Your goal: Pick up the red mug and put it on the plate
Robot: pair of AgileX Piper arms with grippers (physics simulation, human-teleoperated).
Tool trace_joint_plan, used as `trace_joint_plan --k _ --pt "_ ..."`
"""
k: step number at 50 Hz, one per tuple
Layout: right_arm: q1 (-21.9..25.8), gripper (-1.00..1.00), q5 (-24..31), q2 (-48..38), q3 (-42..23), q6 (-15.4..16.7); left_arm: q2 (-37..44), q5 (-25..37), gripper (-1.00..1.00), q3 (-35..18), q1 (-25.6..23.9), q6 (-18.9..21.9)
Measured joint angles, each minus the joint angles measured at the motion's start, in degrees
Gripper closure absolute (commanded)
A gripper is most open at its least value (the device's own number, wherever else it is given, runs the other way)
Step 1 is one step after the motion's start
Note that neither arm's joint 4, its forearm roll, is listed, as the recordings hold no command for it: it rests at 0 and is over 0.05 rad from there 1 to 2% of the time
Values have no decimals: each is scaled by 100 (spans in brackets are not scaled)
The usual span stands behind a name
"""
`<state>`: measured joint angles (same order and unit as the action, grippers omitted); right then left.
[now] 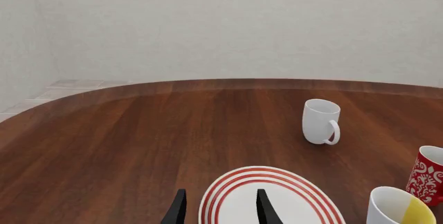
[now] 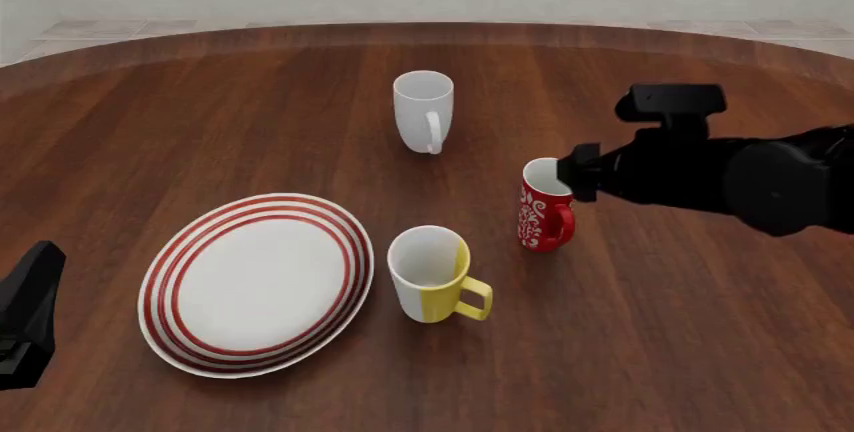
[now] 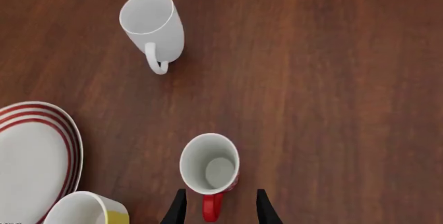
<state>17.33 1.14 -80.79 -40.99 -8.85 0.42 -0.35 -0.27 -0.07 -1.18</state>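
Right gripper (image 3: pixel 216 211) hovers above the red mug (image 3: pixel 209 164), fingers apart and straddling its handle for a grasp. That mug stands upright beside the yellow-and-white mug (image 2: pixel 430 274), apart from the plate (image 2: pixel 256 282).

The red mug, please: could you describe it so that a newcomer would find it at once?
Start at the plate with red rings on the wooden table. To its right stands a yellow-and-white mug, and just right of and beyond that stands the red mug. Unlike the plain white mug farther back, it is glossy red with white swirls.
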Motion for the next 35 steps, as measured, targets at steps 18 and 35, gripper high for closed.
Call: trace_joint_plan --k 18,35 --pt "30 -100 -136 -154 130 -90 5 -13 -100 8 1 -23" --pt "61 -100 -252 -323 166 -106 7 -17 -100 8 3 -37"
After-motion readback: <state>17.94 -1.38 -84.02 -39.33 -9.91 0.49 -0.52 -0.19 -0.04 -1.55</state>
